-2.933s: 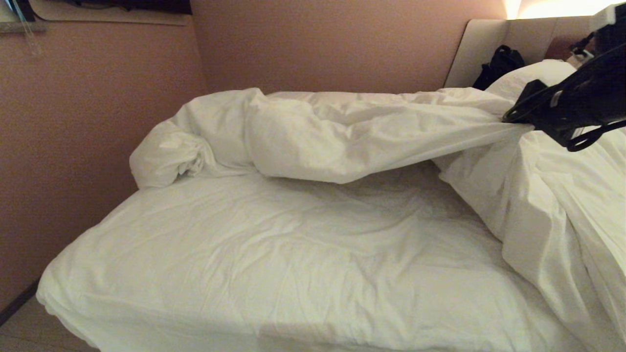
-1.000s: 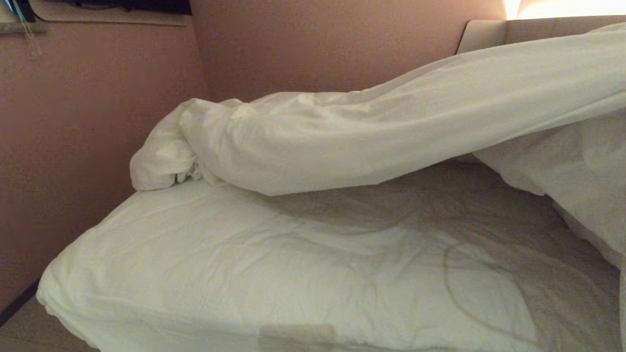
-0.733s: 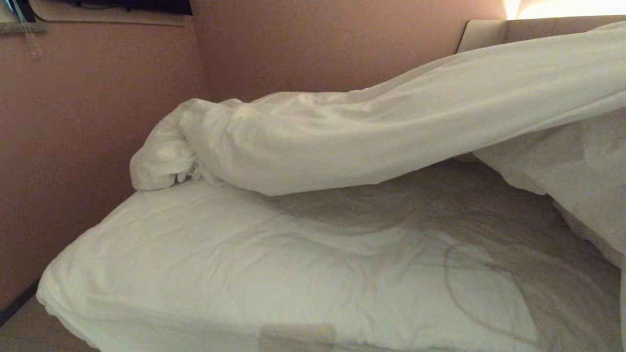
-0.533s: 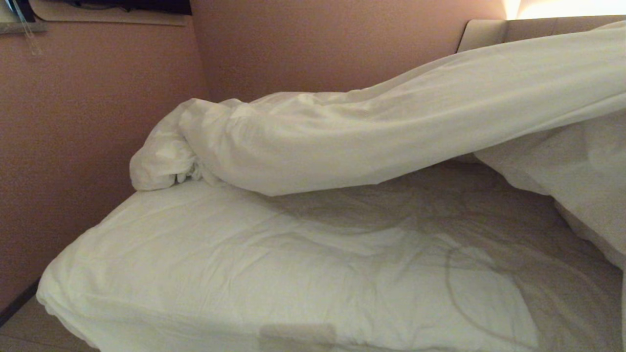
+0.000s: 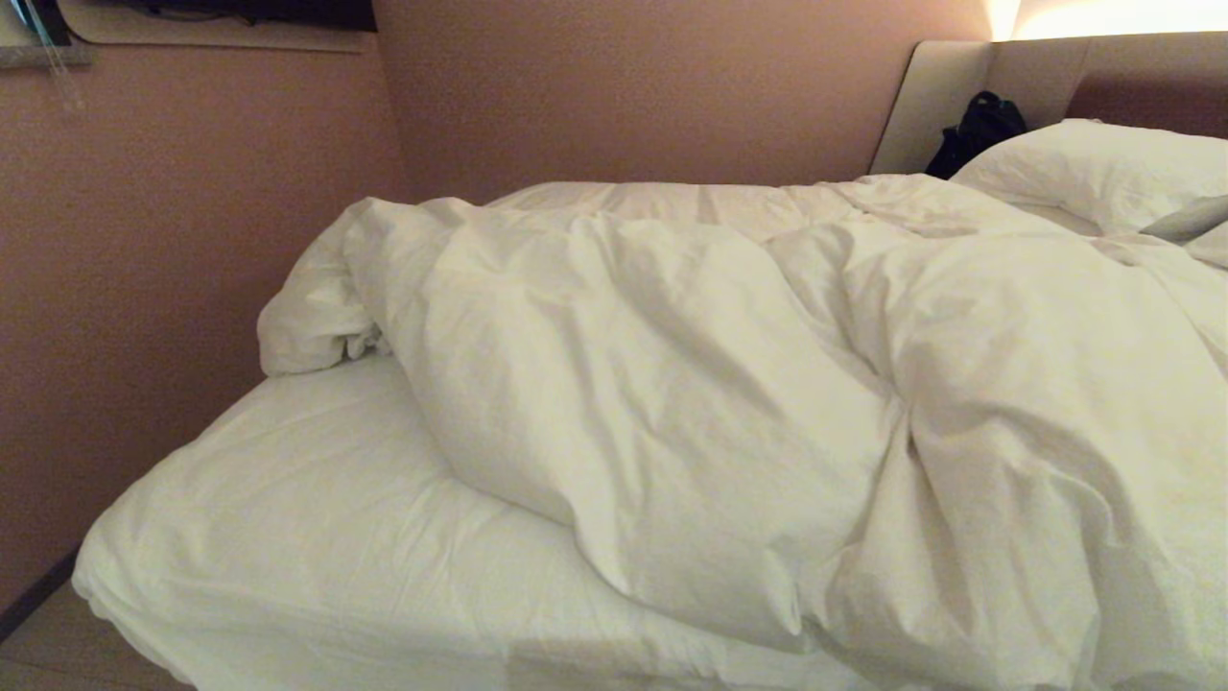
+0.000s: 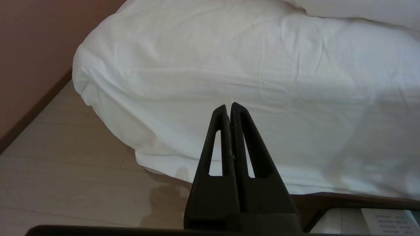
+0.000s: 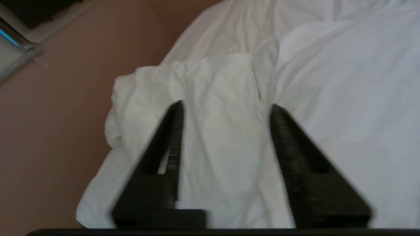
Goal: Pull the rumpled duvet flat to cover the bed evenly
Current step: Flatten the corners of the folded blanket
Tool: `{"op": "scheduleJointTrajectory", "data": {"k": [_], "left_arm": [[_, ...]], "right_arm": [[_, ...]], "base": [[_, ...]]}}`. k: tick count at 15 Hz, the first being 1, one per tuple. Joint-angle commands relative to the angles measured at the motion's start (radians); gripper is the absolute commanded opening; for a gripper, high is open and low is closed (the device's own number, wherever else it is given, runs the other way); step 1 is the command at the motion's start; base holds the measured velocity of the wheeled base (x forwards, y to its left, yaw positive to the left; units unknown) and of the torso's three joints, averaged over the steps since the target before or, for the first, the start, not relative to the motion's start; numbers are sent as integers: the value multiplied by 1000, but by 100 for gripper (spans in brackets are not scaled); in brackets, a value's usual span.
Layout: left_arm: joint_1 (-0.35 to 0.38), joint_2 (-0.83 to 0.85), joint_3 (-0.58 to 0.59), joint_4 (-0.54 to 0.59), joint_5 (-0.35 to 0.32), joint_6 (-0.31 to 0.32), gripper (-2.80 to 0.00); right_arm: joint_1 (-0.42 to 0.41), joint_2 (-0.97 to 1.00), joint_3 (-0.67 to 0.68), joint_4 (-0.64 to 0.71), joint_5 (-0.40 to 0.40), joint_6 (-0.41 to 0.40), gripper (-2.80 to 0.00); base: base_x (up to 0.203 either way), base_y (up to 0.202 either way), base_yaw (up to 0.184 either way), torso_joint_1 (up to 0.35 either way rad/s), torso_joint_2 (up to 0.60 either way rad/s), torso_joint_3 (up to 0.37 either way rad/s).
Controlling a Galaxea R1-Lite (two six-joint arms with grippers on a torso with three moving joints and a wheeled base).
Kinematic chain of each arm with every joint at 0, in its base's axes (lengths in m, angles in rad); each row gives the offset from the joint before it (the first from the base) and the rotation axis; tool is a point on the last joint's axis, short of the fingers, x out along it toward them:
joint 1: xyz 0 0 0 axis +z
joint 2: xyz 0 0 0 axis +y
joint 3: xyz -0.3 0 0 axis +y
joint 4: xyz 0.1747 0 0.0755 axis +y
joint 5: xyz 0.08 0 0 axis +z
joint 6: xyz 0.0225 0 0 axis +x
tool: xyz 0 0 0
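Now, in the head view the duvet [image 5: 767, 403] lies in a creased heap across the bed [image 5: 288, 537], covering the middle and the side toward the headboard [image 5: 935, 96], while the foot corner by the wall shows bare sheet. One bunched end sits at the far edge against the wall. A pillow [image 5: 1094, 168] rests by the headboard, a black bag [image 5: 974, 130] beside it.

From the left wrist, the left gripper [image 6: 229, 109] hangs off the bed's near edge, jaws pressed together, holding nothing.

From the right wrist, the right gripper [image 7: 226, 108] hovers over the duvet, jaws spread wide and empty.
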Motion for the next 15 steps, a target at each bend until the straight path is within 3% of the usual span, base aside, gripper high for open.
{"op": "scheduleJointTrajectory", "data": {"k": [1,6,9,10,15], "left_arm": [[0,0,0,2,1,0,-280],[0,0,0,1,1,0,-280],[0,0,0,1,1,0,-280],[0,0,0,1,1,0,-280],[0,0,0,2,1,0,-280]], "right_arm": [[1,8,1,4,3,-2,0],[4,43,11,-5,27,-2,0],[7,77,13,-5,100,0,0],[7,90,16,-5,114,0,-280],[8,64,17,-2,133,1,-280]], "base": [[0,0,0,0,0,0],[0,0,0,0,0,0],[0,0,0,0,0,0],[0,0,0,0,0,0],[0,0,0,0,0,0]]}}
